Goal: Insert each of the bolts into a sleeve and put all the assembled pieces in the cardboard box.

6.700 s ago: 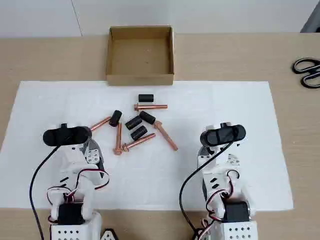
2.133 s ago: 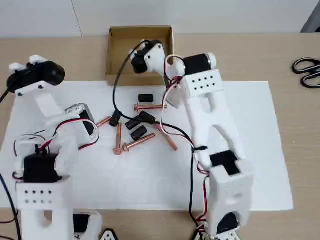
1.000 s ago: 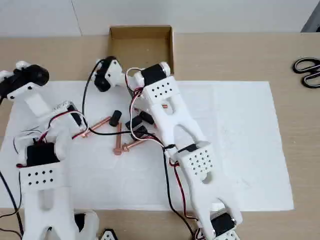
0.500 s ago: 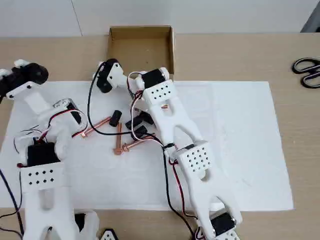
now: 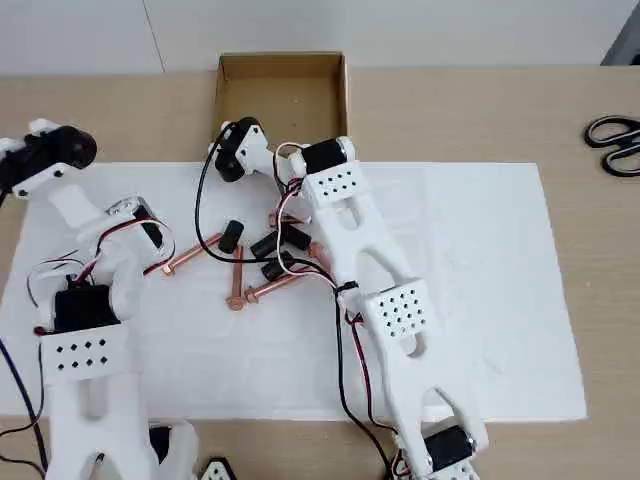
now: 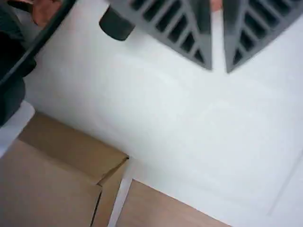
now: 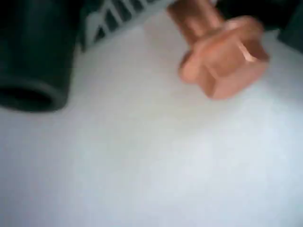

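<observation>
Left gripper [image 6: 218, 68]: narrowly open, empty, held off front-left corner of cardboard box [image 5: 275, 100], just above white paper [image 5: 480, 260].
Right gripper [image 5: 283, 200]: positioned just before box's front wall; whether open or closed cannot be told.
Copper bolt [image 7: 222, 56] seen right at it, head toward wrist camera, black sleeve [image 7: 33, 56] alongside.
Remaining sleeves [image 5: 266, 245] and bolts [image 5: 275, 285] scattered separately on paper, farther from box.
Scissors [image 5: 615, 145] left well off box's right side.

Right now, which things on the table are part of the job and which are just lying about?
Job: bolts, sleeves, box.
Lying about: scissors, paper.
</observation>
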